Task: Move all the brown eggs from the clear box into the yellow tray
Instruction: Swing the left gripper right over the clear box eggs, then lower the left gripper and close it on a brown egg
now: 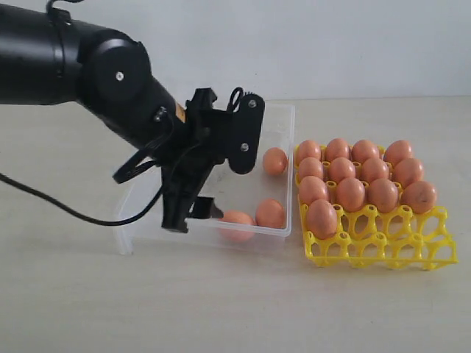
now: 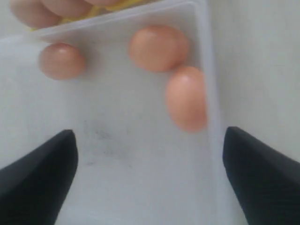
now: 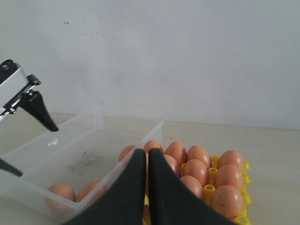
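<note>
Three brown eggs lie in the clear box (image 1: 283, 121): one at the far right (image 1: 274, 160) and two by the near wall (image 1: 270, 213) (image 1: 237, 224). My left gripper (image 1: 195, 217) hangs open over the box floor, short of the eggs. In the left wrist view its black fingers (image 2: 42, 173) stand wide apart with nothing between them, and the eggs (image 2: 158, 48) (image 2: 186, 98) (image 2: 61, 61) lie ahead. The yellow tray (image 1: 383, 250) right of the box holds several brown eggs (image 1: 351, 193). My right gripper (image 3: 145, 152) is shut and empty, off to the side, facing the tray's eggs (image 3: 197, 171).
The tray's near row of cups (image 1: 401, 246) stands empty. The box's near wall (image 2: 208, 93) runs close beside one egg. A black cable (image 1: 44, 198) trails from the left arm across the table (image 1: 221, 309). A plain white wall stands behind.
</note>
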